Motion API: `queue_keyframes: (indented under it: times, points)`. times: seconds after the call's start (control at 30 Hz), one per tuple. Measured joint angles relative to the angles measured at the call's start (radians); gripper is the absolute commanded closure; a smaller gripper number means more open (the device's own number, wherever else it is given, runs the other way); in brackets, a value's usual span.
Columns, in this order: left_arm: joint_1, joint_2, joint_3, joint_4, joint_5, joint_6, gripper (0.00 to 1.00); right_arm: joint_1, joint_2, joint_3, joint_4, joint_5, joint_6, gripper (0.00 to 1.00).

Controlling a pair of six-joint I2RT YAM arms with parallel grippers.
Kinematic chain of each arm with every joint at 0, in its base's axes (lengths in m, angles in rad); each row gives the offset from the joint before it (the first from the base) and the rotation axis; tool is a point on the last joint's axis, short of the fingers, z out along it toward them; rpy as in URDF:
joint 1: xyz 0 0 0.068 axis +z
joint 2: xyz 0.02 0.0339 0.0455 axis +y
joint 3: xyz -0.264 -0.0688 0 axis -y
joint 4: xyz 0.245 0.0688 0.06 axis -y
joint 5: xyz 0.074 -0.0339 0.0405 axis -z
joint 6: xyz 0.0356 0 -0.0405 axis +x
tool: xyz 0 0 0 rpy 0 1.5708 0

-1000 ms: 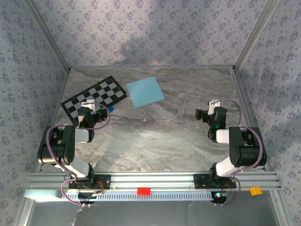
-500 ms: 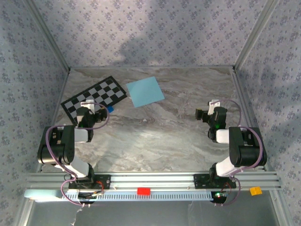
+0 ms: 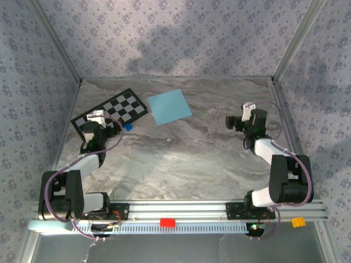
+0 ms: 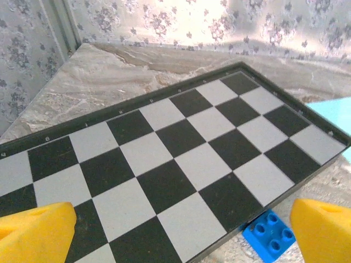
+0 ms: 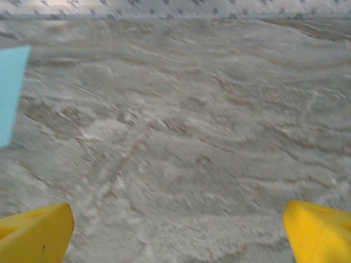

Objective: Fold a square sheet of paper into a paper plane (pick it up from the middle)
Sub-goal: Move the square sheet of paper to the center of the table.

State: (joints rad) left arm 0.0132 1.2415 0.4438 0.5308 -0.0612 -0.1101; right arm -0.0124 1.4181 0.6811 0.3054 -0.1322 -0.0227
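The square sheet of paper (image 3: 170, 107) lies flat at the far middle of the surface (image 3: 181, 159), its edges skewed. The left pincer (image 3: 111, 130) and right pincer (image 3: 233, 123) flank it, both wide open and empty. The left seems marginally nearer.

We see the right gripper (image 5: 175, 234) with its two yellow fingertips (image 5: 34, 234) spread wide at the near corners, the marbled table (image 5: 197, 131) stretching between and beyond them, an edge of the square sheet of paper (image 5: 11, 90) lying flat at the left, and the patterned wall (image 5: 164, 6) along the far side.
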Motion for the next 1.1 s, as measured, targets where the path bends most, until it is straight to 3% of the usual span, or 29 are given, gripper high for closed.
queue_keyframes:
  times: [0.3, 0.57, 0.77, 1.1]
  points:
    - [0.013, -0.074, 0.165, -0.391, -0.060, -0.238, 0.00, 0.124, 0.194, 0.355, -0.351, -0.178, 0.133, 0.02]
    - [0.039, -0.079, 0.211, -0.558, 0.192, -0.350, 0.00, 0.307, 0.480, 0.660, -0.519, -0.268, 0.250, 0.05]
    - [0.037, -0.093, 0.212, -0.616, 0.336, -0.398, 0.00, 0.386, 0.652, 0.882, -0.613, -0.295, 0.327, 0.09]
    - [-0.003, -0.148, 0.212, -0.659, 0.434, -0.415, 0.00, 0.421, 0.875, 1.205, -0.782, -0.292, 0.411, 0.09]
